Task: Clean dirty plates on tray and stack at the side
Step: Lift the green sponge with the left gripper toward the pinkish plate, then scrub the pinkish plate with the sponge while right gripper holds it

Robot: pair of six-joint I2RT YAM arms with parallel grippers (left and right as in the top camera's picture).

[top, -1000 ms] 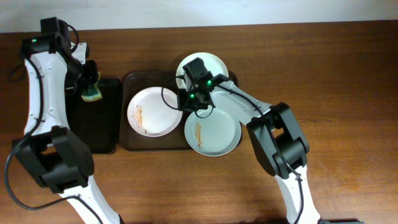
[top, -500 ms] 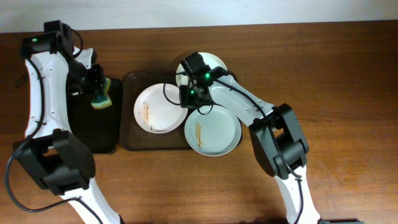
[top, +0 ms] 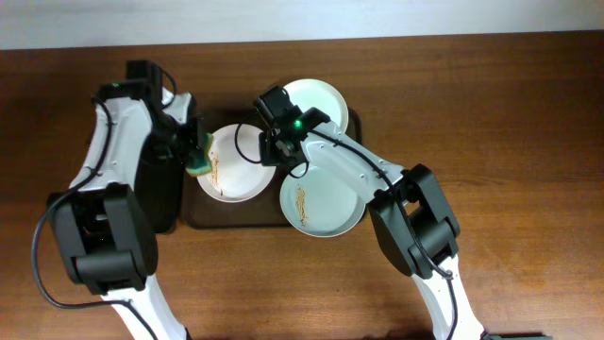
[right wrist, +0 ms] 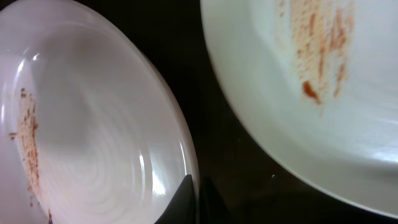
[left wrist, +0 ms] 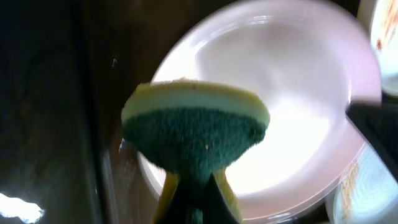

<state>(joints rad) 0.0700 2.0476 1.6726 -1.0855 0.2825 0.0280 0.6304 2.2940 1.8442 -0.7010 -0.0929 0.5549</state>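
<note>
Three white plates lie on the brown tray [top: 236, 216]. The left plate [top: 236, 170] has an orange-brown smear. My right gripper [top: 275, 153] is shut on its right rim, also in the right wrist view [right wrist: 195, 190], with the plate [right wrist: 87, 130] to the left. My left gripper [top: 195, 151] is shut on a yellow-green sponge [top: 199, 164], held over that plate's left edge; the left wrist view shows the sponge [left wrist: 196, 127] above the plate [left wrist: 292, 93]. The bluish smeared plate [top: 326, 203] [right wrist: 323, 81] lies front right. A third plate [top: 319, 102] lies at the back.
A narrow black tray [top: 159, 194] lies left of the brown tray, under my left arm. The brown wooden table [top: 510, 142] spreads to the right and front. My right arm crosses over the bluish plate.
My left arm has swung right from over the black tray, carrying the sponge to the left plate. My right gripper has barely moved, staying at the plate's rim.
</note>
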